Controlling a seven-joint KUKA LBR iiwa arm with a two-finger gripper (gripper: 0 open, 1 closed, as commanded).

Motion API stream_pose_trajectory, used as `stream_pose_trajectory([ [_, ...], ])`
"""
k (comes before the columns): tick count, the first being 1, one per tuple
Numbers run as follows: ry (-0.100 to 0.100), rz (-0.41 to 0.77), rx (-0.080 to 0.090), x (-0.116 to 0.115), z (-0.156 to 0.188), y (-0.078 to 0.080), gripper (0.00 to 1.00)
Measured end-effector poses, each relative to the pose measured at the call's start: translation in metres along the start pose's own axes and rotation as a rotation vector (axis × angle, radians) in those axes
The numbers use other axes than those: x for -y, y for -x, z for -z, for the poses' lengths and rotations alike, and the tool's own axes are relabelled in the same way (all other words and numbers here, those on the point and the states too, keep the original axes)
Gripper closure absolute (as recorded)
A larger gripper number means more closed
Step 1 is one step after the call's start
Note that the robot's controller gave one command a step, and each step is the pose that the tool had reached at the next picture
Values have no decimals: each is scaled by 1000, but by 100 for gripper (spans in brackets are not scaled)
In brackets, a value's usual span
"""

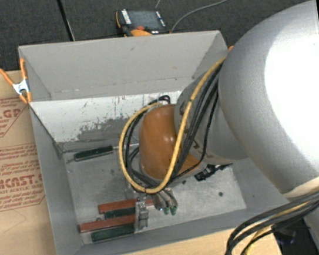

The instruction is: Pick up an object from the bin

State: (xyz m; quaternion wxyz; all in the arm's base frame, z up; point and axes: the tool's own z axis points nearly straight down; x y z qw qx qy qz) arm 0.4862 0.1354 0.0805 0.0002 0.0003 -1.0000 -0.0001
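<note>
**Jaw state not determinable; gripper low at the near stick group**

Jaw opening cannot be told, nor whether anything is held; the gripper (156, 206) sits under the wrist hardware and its tip is too cluttered to read.

1. Arm (281, 106): large grey-white body; enters from the right and covers the right part of the bin.
2. Bin (55, 187): grey metal with sloping walls; the floor is scuffed, most heavily toward the far wall.
3. Orange cover (155, 139): fixed to the wrist; lies over the middle of the floor, pointing toward the near wall.
4. Cables (126, 152): yellow and black; looped round the left side of the orange cover and running down to the gripper.
5. Gripper position: low, near the near wall, left of the floor's centre; just beside the right ends of the near stick group; contact cannot be confirmed.
6. Near stick group, four slim marker-like sticks lying left to right, close together: upper red-brown stick (116, 206), whose right end is closest to the gripper; lower red-brown stick (103, 224), just nearer than the first; dark green stick (111, 234), between those two; another dark green stick, nearest of all, along the foot of the near wall.
7. Far dark stick (95, 153): alone on the left of the floor, toward the far wall; well apart from the gripper.
8. Dark specks (220, 194): on the bare floor right of the gripper.
</note>
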Motion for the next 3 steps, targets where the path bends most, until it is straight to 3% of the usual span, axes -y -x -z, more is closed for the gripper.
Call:
stream_pose_trajectory([
  [1, 1, 724, 15, 17, -7, 25, 100],
  [2, -2, 749, 9, 25, 119, 28, 100],
  [3, -2, 799, 12, 20, 204, 44, 100],
])
